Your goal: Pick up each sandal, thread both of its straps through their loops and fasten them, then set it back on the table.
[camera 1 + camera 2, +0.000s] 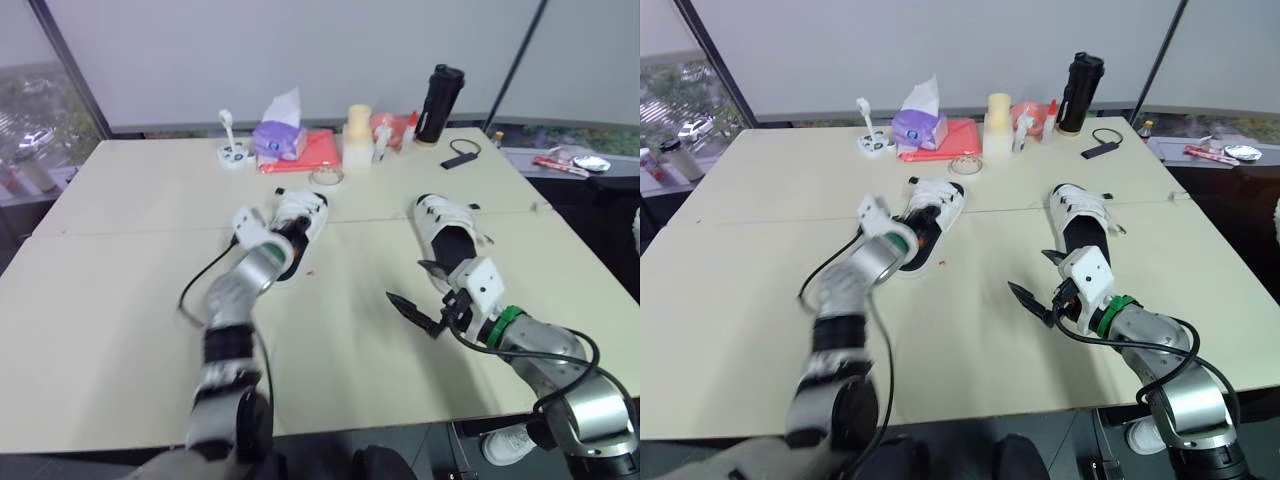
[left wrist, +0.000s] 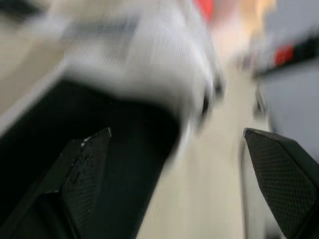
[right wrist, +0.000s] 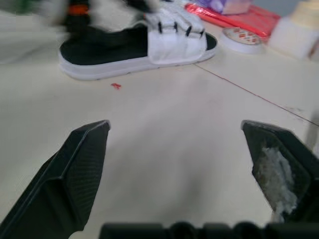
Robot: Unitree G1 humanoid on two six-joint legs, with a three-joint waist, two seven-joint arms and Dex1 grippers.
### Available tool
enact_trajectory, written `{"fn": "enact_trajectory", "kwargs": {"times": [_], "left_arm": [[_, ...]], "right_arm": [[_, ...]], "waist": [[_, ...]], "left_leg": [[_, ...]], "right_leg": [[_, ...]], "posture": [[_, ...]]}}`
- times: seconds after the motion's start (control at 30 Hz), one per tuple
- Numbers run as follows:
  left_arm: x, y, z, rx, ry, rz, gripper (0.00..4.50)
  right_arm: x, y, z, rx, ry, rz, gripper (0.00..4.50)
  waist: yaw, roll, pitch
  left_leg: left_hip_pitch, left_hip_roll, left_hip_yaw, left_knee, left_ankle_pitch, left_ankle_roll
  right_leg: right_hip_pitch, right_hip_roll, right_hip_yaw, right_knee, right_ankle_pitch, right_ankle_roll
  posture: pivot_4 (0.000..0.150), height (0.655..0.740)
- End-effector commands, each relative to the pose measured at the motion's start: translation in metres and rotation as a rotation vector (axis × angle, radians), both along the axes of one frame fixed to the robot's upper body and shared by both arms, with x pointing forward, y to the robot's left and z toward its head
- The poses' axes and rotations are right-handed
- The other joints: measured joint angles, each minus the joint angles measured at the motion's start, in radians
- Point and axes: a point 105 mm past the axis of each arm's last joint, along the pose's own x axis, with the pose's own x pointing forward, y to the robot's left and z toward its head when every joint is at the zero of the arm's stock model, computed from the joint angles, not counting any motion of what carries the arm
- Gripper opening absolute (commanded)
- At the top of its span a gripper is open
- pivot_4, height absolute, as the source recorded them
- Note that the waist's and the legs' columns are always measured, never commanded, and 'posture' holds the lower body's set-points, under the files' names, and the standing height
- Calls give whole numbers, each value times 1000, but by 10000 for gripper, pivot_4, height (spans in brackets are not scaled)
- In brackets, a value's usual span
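Table (image 1: 110, 300): everything lies on it.
Left sandal (image 1: 303, 212): left of middle (toe end pointing away).
Right sandal (image 1: 447, 228): right of the left sandal, well apart.
Left gripper (image 2: 177, 132): over the left sandal's near end.
Right gripper (image 1: 408, 284): just before the right sandal's near end.
Far edge: tissue box (image 1: 280, 136), tape roll (image 1: 326, 177) before it, flask (image 1: 439, 103) farther right.
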Motion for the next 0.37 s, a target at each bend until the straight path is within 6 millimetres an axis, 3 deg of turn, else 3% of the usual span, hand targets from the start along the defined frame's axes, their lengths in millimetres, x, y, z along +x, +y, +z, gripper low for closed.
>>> {"fn": "enact_trajectory", "kwargs": {"times": [0.03, 0.2, 0.3, 0.37], "left_arm": [[-36, 16, 12, 208, -45, -139, 44693], [-82, 17, 28, 483, -267, -427, 44693], [-109, 15, 24, 502, -343, -615, 44693], [-114, 21, 18, 537, -376, -640, 44693]], "right_arm": [[0, -2, 13, 61, -38, 9, 45000], [-2, -6, 11, 121, 8, 27, 45000], [-8, -9, 5, 140, 78, 66, 45000], [-11, -12, 0, 137, 115, 85, 45000]], "waist": [[0, 0, 0], [9, -1, 0], [22, 0, 0], [22, 0, 0]], "left_leg": [[0, 0, 0, 0, 0, 0], [5, -2, 0, 1, 0, 0], [6, -3, 1, 1, 0, 0], [6, -3, 2, 1, 0, 0]], "right_leg": [[0, 0, 0, 1, 0, 0], [4, -1, 1, 4, 0, -1], [4, -1, 4, 4, 0, -1], [4, -1, 5, 3, -2, -3]], "posture": [[1500, 7400], [1500, 7400], [1500, 7400], [1500, 7400]]}}
